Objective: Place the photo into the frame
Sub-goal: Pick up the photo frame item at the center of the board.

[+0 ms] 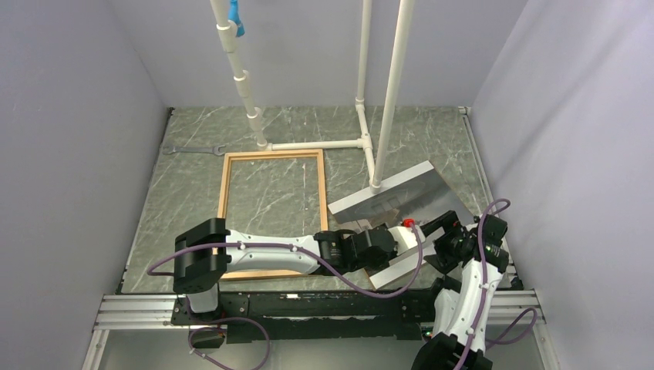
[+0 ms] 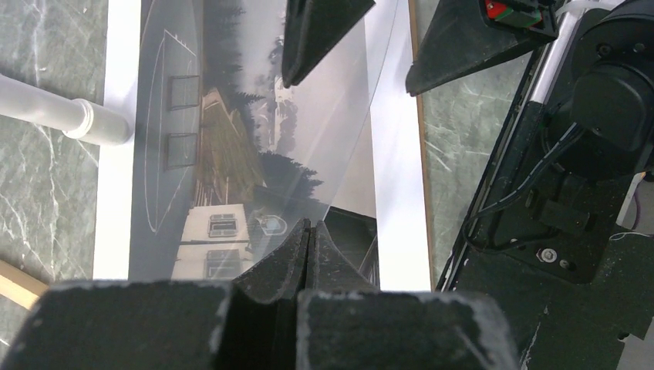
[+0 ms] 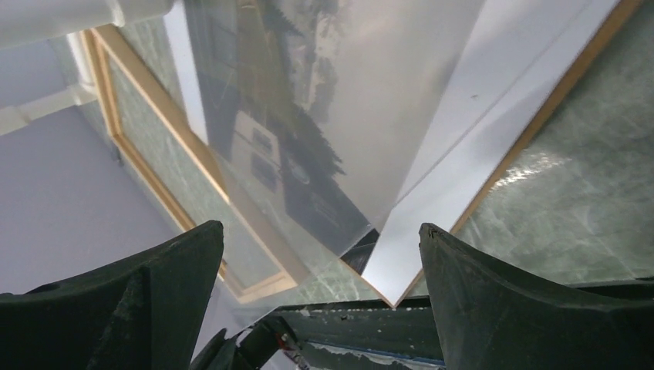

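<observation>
The thin light wooden picture frame [image 1: 224,204] lies flat on the green marbled table [image 1: 193,208], its opening showing only the stone. At its three o'clock, set askew and not yet inside it, sits the large grey landscape photo [image 1: 401,189] with a white border. A white plastic pipe [image 1: 393,92] comes down at the photo's twelve o'clock edge.

The left gripper [image 2: 307,235] reaches across to the photo's six o'clock end with its fingers clenched. The corner of a clear glossy sheet [image 2: 332,116] seems pinched between them, tilted up off the print. A brown hardboard edge [image 2: 420,116] shows just beside the white border.

The right gripper [image 3: 320,231] hovers over the same near corner, jaws spread wide and grasping nothing.

The step looks like freeing the print. The left pinch should stay firm and lift slowly. The right should take only the white border, never the brown board. The print should then clear the pipe before travelling toward nine o'clock.
</observation>
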